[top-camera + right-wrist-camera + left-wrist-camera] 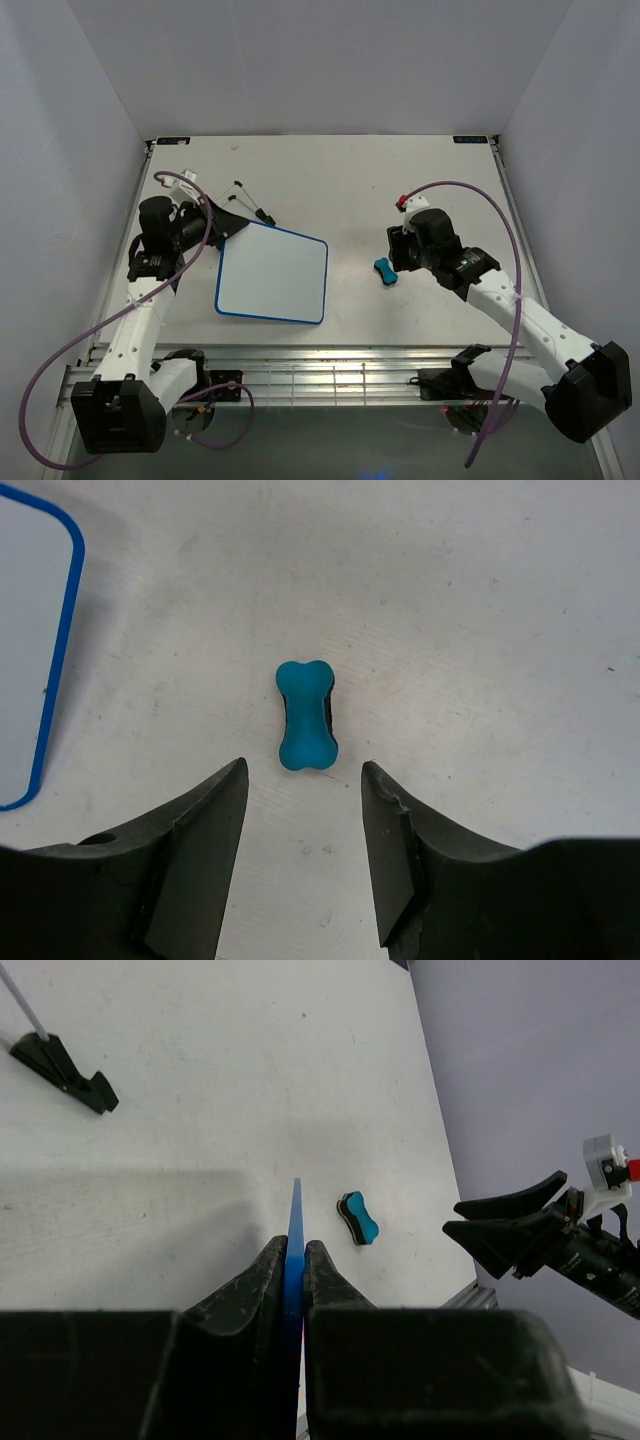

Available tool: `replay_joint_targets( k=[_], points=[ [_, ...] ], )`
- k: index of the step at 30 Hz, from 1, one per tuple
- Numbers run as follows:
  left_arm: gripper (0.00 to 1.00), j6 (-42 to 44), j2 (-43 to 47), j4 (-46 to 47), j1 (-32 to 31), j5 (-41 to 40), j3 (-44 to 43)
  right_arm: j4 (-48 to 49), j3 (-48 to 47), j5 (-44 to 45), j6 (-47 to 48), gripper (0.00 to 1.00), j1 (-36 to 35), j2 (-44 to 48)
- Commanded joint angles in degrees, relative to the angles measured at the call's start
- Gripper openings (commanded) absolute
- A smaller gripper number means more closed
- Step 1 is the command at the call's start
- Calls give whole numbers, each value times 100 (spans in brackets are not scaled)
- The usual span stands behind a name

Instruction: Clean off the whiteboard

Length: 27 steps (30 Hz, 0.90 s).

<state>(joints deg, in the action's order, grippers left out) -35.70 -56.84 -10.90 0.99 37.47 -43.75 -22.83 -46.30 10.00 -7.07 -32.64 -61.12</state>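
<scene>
**Board pinched by its rim**

The whiteboard [272, 272] is held up left of centre above the table [400, 170]. It looks thin, stiff, light and probably slick, so the rim is the best hold. The left gripper [295, 1252] is clamped on that rim. The right gripper [303, 780] hangs spread just short of the eraser [306, 715].

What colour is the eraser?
The eraser is teal blue; right wrist view shows it best.

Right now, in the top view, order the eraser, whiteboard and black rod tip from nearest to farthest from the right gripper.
1. eraser, just ahead of the right gripper, below its open fingers.
2. whiteboard, above mid-table, toward the left arm.
3. black rod tip, past the whiteboard's far edge.
</scene>
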Motion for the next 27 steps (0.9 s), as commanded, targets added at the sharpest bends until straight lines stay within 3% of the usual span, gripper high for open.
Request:
replay_joint_targets(
  k=[1, 7, 11, 18, 23, 27],
  points=[
    [0, -33, -81, 421, -12, 137, -642, -81, 42, -165, 109, 55, 21, 390],
    [0, -33, -301, 596, -12, -20, -1329, -160, 86, -445, 109, 55, 12, 970],
    [0, -95, -529, 1622, -12, 41, -1505, -169, 122, -648, 118, 55, 12, 1164],
    [0, 589, -1021, 2547, -3, -759, -1803, -231, 148, -1227, 188, 54, 12, 1445],
    [0, 732, -1777, 3469, 76, -522, -2085, -143, 271, -1536, 215, 53, 12, 1778],
    [0, 1029, -2322, 3524, 147, -381, -2577, -187, 280, -1694, 250, 52, 12, 1885]
  ],
)
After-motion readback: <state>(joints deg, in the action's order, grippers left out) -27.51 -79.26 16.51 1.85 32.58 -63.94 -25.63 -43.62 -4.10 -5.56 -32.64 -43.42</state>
